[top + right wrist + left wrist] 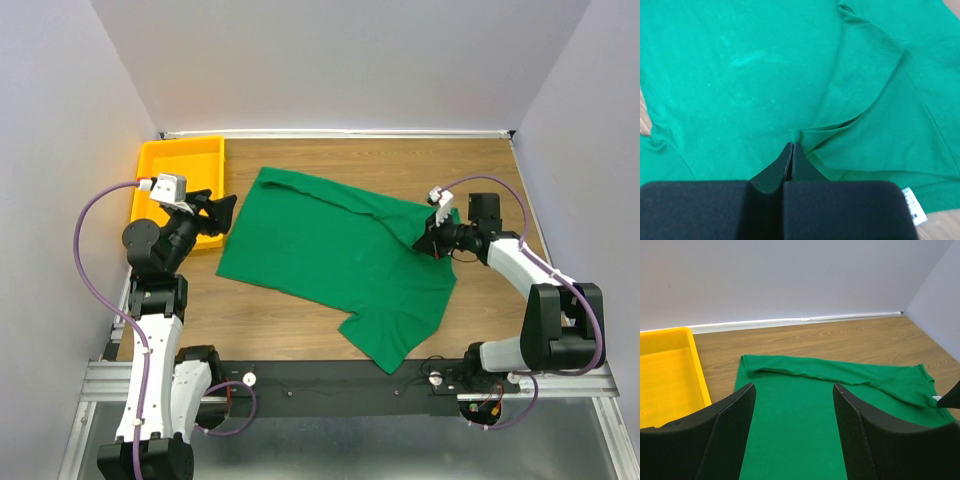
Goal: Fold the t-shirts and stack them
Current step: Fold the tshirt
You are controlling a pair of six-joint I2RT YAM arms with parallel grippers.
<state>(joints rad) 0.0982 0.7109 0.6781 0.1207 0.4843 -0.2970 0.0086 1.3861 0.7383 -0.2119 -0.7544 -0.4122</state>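
One green t-shirt (340, 255) lies spread on the wooden table, mostly flat, with its far edge folded over. My left gripper (222, 212) hangs open above the shirt's left edge; in the left wrist view its fingers (793, 387) frame flat green cloth (795, 440). My right gripper (428, 238) is at the shirt's right side, near the collar. In the right wrist view its jaws (792, 145) are shut, pinching a raised fold of the shirt (740, 75). The white neck tag (914, 202) shows beside them.
A yellow plastic tray (165, 160) stands at the back left, right beside my left gripper; it also shows in the left wrist view (665, 375). White walls close the table on three sides. Bare wood lies behind and in front of the shirt.
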